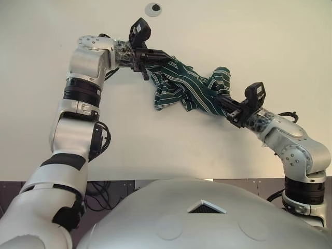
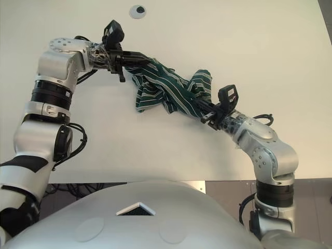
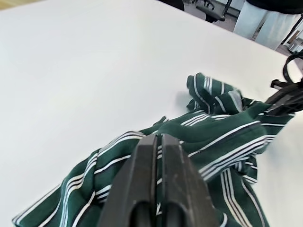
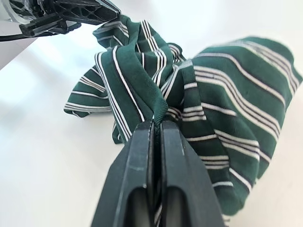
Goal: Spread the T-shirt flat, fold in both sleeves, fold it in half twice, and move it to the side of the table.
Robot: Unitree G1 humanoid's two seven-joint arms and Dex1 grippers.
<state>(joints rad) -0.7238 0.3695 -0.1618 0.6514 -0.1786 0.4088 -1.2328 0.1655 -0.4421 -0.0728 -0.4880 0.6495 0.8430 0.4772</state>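
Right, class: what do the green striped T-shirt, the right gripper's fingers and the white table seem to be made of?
The green T-shirt with white stripes: soft matte fabric, probably cotton knit; it bunches in loose folds. The black fingers of the right gripper: likely hard moulded plastic, with a dull sheen. The white table: smooth and hard, perhaps laminate; no grain shows.

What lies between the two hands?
The bunched T-shirt, gripped by left hand and right hand at either end; the left eye view shows it.
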